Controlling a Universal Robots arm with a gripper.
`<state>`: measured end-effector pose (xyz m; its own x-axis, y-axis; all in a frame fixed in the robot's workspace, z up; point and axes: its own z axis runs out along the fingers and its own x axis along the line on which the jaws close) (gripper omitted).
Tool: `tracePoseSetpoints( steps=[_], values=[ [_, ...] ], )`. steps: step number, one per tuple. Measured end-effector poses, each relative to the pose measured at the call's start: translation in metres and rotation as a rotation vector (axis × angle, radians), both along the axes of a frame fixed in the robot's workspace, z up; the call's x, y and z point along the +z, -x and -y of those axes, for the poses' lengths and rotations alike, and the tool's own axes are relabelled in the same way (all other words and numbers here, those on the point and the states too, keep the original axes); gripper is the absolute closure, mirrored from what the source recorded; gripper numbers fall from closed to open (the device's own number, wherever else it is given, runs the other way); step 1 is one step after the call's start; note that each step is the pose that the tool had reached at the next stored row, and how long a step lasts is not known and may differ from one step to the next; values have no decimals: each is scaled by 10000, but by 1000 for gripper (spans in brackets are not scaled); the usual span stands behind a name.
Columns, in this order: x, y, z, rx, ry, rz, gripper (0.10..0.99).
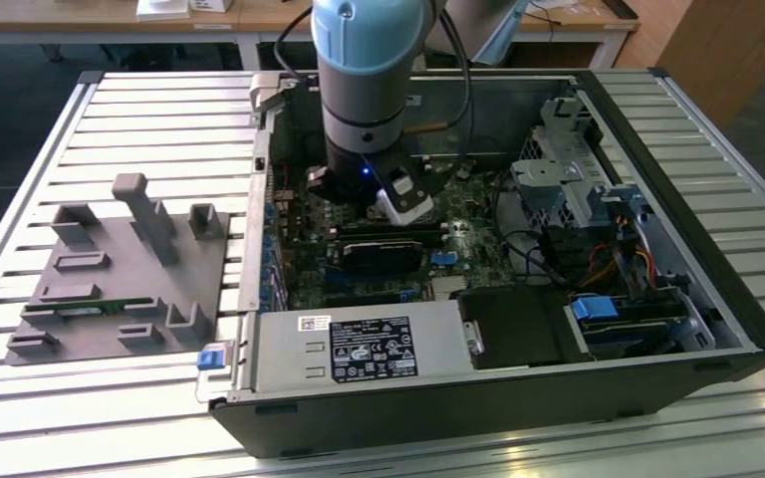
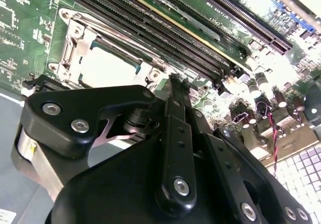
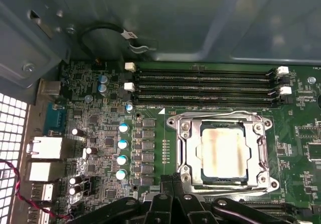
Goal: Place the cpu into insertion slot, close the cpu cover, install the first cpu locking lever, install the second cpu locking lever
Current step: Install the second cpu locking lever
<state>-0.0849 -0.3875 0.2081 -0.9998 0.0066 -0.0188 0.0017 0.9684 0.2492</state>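
We're hovering w/ the fingers (image 3: pixel 173 181) pressed together, carrying nothing, just beside the insertion slot (image 3: pixel 223 151). The cpu (image 3: pixel 224 152) is already sitting in that slot, pale face up, and the cpu cover (image 3: pixel 261 143) is lying flat around it, its window framing the chip — so we're judging the drop-in and cover steps done. Tips together probably suit pushing a thin lever; can't make out the levers' state. Beyond the slot, memory slots (image 3: pixel 205 86) are running alongside; capacitors (image 3: pixel 122 151) are crowding its other side. Case wall (image 3: pixel 165 23) is looming behind.
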Motion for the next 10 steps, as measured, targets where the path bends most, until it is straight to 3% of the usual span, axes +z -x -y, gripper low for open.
tracePoseSetpoints(
  steps=[10],
  values=[
    [40,0,0,1,-2,1,980]
  ],
)
